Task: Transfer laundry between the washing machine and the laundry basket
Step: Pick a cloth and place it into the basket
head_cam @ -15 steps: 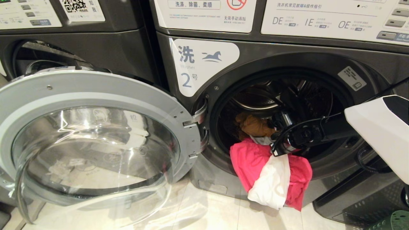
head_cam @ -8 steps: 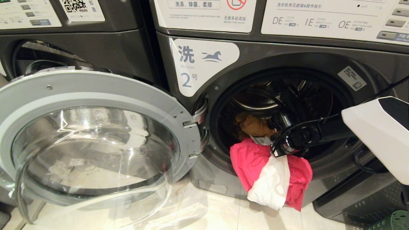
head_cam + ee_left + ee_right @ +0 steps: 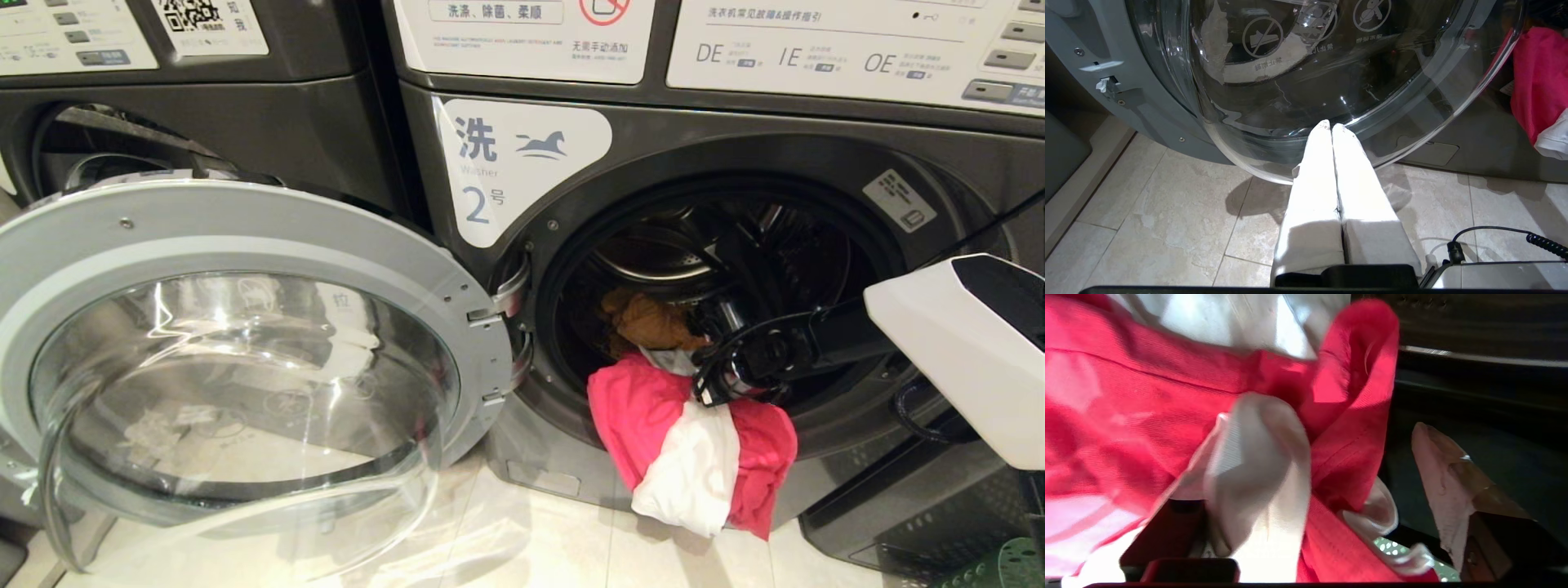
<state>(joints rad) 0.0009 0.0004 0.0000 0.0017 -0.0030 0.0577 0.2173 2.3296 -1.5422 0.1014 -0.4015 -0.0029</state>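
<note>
The washing machine (image 3: 522,163), dark grey and marked 2, stands with its door swung open. The laundry hangs out of the drum mouth: a red-pink garment (image 3: 633,416) with a white one (image 3: 694,474) over it, and a mustard one (image 3: 653,322) lies inside the drum. My right arm (image 3: 759,355) reaches into the drum mouth just above the hanging cloth. In the right wrist view my right gripper (image 3: 1338,416) is open, its fingers (image 3: 1257,457) wide apart, with red-pink cloth (image 3: 1347,449) lying loose between them. A corner of the green laundry basket (image 3: 1012,567) shows at lower right.
The open round glass door (image 3: 245,237) fills the left side, low over the tiled floor (image 3: 531,539). My left gripper (image 3: 1331,124) is parked shut beneath that door. A like machine (image 3: 245,122) stands to the left. A dark perforated bin (image 3: 914,514) sits beside the basket.
My right gripper's jaws have opened and let go of the cloth. The right arm has sunk slightly at the drum mouth. The garments hang where they were.
</note>
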